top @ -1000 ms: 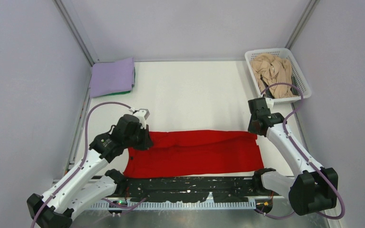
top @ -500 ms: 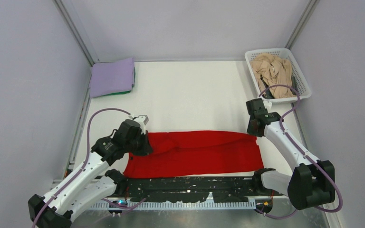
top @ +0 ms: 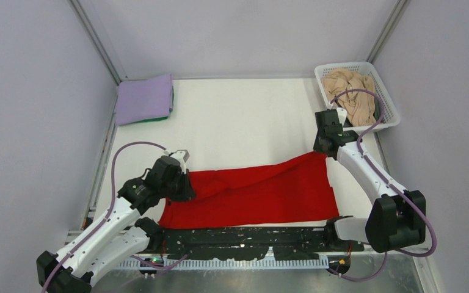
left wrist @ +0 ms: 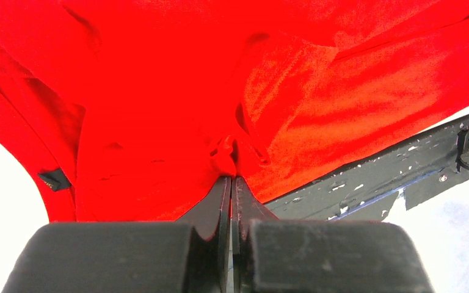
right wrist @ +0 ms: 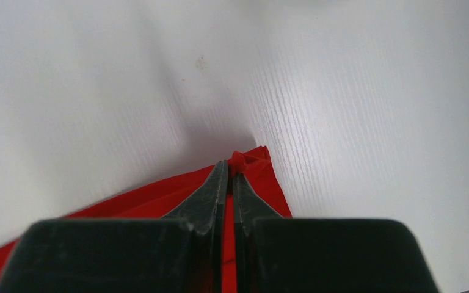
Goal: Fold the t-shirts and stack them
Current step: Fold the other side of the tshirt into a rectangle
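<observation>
Near front edge of bench (top: 244, 122), red t-shirt (top: 250, 192) lies spread, long axis left-right between arms; left fingers (left wrist: 217, 204) pinched shut on its far-left edge, right fingers (right wrist: 212, 192) pinched shut on far-right corner, which sits farther back than left

**Both My Grippers Are Pinched Tight**

My left arm (top: 107, 217) reaches out low from its base and bends at the elbow. My left gripper (left wrist: 231, 178) has its two black fingers (left wrist: 217, 204) pressed together on a fold of the bright red soft cloth t-shirt (left wrist: 159, 91). My right arm (top: 366, 174) stretches farther out from its base. My right gripper (right wrist: 229, 166) points down, squeezed tight on a corner of the same shirt.
</observation>
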### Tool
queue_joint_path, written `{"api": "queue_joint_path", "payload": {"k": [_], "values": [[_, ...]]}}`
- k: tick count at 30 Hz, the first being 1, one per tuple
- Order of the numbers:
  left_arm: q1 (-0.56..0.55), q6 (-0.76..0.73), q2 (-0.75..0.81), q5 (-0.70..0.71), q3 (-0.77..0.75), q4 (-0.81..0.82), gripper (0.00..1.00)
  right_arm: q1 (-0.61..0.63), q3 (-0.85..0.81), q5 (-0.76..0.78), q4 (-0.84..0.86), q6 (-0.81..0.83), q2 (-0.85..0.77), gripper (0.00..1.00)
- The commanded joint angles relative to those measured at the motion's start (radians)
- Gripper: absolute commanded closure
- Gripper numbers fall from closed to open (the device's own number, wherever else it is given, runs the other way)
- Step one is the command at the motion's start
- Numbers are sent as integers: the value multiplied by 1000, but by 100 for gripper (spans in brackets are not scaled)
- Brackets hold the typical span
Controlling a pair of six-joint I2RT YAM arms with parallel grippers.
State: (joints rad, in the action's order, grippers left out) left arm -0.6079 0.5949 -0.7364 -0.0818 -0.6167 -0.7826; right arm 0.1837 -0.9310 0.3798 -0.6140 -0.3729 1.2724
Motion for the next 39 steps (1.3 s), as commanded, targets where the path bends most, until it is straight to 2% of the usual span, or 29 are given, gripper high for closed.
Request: {"api": "queue_joint_path", "payload": {"k": [1, 9, 18, 23, 24, 25, 26, 28, 29, 30, 31, 32, 33, 36, 39], "values": [[-4, 1, 13, 24, -21, 32, 100, 2, -42, 18, 70, 35, 11, 92], [-3, 4, 13, -1, -12, 15, 100, 2, -2, 61, -10, 21, -28, 91], [-4, 39, 5, -92, 44, 40, 100, 2, 82, 103, -162, -60, -75, 85], [-4, 79, 1, -109, 54, -78, 98, 1, 85, 102, -267, -108, -50, 80], [-4, 85, 9, -112, 52, -110, 88, 2, 88, 101, -285, -114, -43, 79], [-4, 88, 26, -124, 52, -146, 73, 2, 89, 106, -318, -124, -41, 75], [-4, 89, 40, -137, 50, -172, 57, 2, 90, 110, -337, -129, -42, 60], [-4, 94, 70, -165, 39, -213, 18, 2, 85, 136, -388, -149, -53, 42], [-3, 92, 85, -189, 27, -223, 9, 2, 79, 153, -417, -162, -74, 37], [-3, 88, 97, -207, 10, -229, 1, 3, 65, 159, -426, -165, -88, 27], [-4, 84, 107, -196, -12, -232, 0, 2, 58, 163, -424, -161, -124, 21], [-4, 81, 115, -161, -31, -214, 0, 2, 49, 161, -411, -155, -146, 7], [-4, 79, 116, -120, -45, -180, 0, 2, 50, 139, -356, -135, -188, 1], [-1, 73, 58, -78, -51, 31, 0, 1, 95, 1, -189, -97, -259, 5], [-3, 50, -111, -138, -73, 204, 0, 0, 138, -232, -1, -71, -272, 4]]}}
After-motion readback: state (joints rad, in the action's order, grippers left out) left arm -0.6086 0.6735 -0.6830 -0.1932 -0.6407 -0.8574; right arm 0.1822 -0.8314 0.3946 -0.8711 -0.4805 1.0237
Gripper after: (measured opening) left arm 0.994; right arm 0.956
